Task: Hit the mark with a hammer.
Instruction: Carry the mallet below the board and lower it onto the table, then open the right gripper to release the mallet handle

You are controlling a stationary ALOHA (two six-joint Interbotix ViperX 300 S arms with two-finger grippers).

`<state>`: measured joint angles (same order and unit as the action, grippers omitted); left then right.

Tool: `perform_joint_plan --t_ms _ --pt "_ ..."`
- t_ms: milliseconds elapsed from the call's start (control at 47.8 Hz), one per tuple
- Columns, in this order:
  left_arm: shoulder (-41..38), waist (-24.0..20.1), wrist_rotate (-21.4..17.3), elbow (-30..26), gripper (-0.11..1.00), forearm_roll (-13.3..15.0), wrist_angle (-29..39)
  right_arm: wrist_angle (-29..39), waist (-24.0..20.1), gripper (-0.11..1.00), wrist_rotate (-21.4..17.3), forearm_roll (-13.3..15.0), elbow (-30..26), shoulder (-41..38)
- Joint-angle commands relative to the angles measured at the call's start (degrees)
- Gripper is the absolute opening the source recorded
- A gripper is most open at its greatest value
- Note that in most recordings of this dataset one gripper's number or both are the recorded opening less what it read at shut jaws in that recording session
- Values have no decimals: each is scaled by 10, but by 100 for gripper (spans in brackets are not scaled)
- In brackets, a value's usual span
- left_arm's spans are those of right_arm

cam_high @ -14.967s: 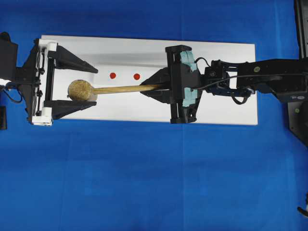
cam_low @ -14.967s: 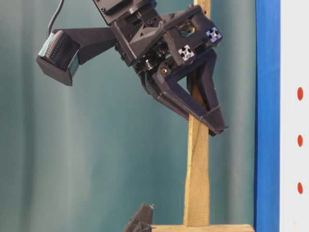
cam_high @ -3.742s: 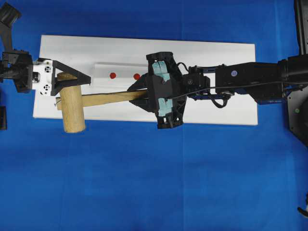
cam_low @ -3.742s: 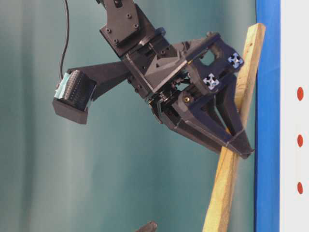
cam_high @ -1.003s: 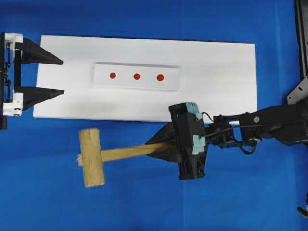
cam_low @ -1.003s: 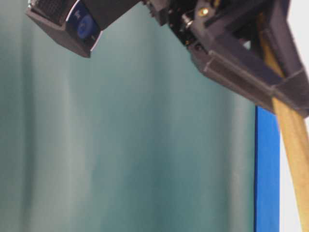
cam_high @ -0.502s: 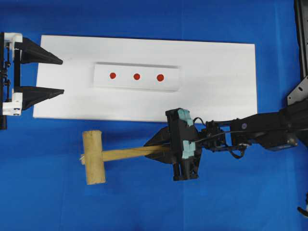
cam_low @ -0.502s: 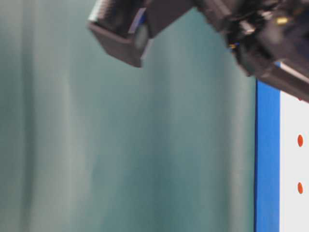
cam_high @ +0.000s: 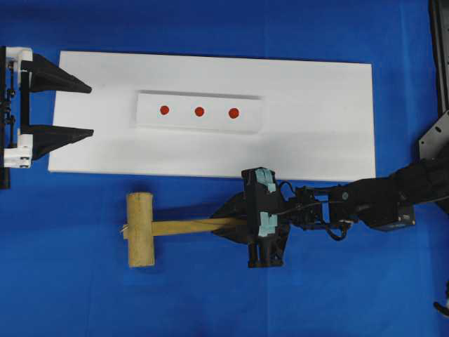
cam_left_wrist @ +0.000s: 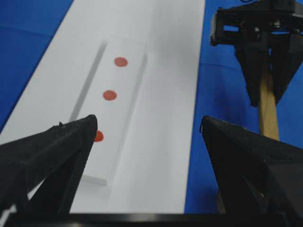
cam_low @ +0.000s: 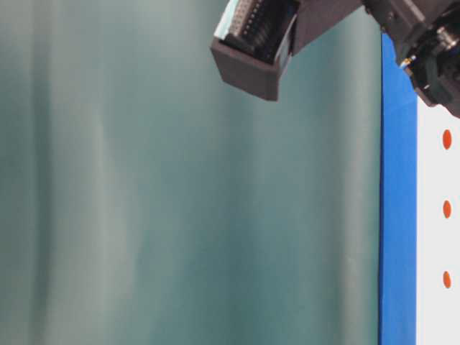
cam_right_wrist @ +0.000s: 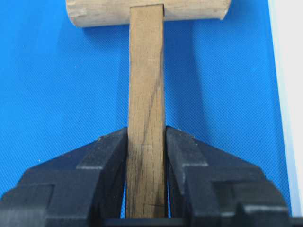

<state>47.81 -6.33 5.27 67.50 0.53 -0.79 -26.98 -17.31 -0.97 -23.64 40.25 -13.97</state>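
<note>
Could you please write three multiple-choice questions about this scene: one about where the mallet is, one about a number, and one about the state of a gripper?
1. Where is the wooden mallet?
A. On the white block
B. Over the blue cloth, beside the white board
C. Between the fingers of the left gripper

2. How many red dots are on the white block?
A. Two
B. Three
C. Four

3. What is the right gripper doing?
A. It is shut on the mallet's handle
B. It is open above the dots
C. It is shut on nothing

Answers:
1 B: in the overhead view the mallet is over the blue cloth, off the white board.
2 B: three dots in a row, with the mark in the middle.
3 A: the right wrist view shows both fingers pressing on the handle.
</note>
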Motion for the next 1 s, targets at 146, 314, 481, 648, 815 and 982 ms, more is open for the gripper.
perform_joint_plan --t_ms 146,314,481,648,815,982 --pt "-2 -6 -1 -6 88 1 -4 -2 -16 9 2 -4 -7 9" --pt "-2 -6 -2 -6 88 1 -4 11 -23 9 2 -4 -5 9" --pt "-2 -6 -2 -6 87 1 -4 18 -23 9 2 -4 -4 10" --pt "-2 -6 0 -6 87 1 -4 19 -23 9 2 -8 -4 9" --pt "-2 -6 3 -6 88 1 -4 16 -22 9 2 -23 2 9" --pt "-2 -6 4 -6 88 2 -4 14 -18 19 2 -36 8 9"
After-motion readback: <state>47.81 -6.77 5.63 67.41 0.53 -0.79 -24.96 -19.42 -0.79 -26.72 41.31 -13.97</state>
